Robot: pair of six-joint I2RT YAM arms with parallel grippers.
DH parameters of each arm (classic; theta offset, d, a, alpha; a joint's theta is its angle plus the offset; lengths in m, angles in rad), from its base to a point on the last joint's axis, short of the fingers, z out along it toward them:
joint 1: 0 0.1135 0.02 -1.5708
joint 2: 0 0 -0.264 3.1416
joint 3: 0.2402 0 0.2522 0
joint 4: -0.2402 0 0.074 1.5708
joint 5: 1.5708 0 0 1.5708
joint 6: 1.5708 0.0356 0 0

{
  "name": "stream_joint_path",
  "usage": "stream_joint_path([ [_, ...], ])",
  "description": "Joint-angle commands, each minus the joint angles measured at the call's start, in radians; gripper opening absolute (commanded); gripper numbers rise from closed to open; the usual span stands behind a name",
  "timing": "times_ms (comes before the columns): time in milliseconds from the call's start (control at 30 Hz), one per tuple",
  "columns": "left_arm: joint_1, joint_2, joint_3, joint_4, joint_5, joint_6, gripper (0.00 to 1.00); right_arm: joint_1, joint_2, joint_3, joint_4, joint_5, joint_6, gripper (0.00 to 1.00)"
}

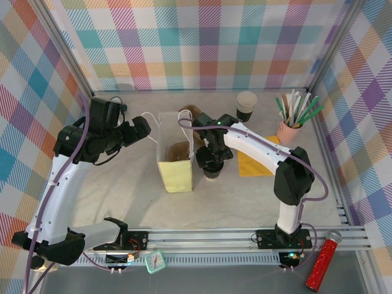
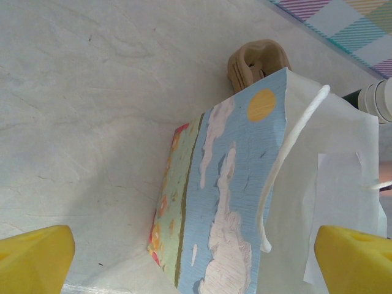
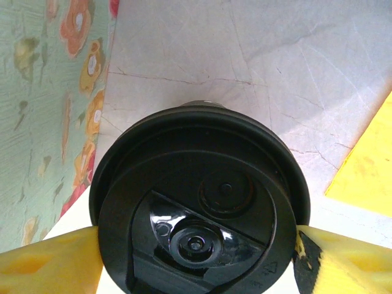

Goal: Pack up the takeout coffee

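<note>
Takeout coffee (image 3: pixel 197 184) is standing on the surface (image 3: pixel 294 73), straddled by the right claw (image 3: pixel 196 260); grip on the wall is hidden, cannot tell. Paper bag (image 3: pixel 49 92) is sitting just left of it. Left claw (image 2: pixel 196 257) is gaping wide, empty. Judgement: light, thin-walled, crushable, glossy lid slippery; gripping gently under the lid rim.

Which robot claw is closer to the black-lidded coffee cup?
Right. The right gripper straddles the takeout coffee; the left gripper hangs open on the other side of the paper bag.
</note>
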Motion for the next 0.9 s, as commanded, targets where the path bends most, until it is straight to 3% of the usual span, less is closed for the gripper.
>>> stream_joint_path([
  [0,0.016,-0.003,-0.012,0.016,0.02,-0.001,1.0,0.011,0.025,0.029,-0.039,0.028,0.003,0.78],
  [733,0.017,-0.009,-0.021,0.019,0.032,-0.004,1.0,0.019,0.051,0.007,-0.019,0.01,0.002,0.8],
  [867,0.017,-0.011,-0.018,0.019,0.035,-0.005,1.0,0.019,0.041,0.006,-0.019,0.014,0.005,0.76],
])
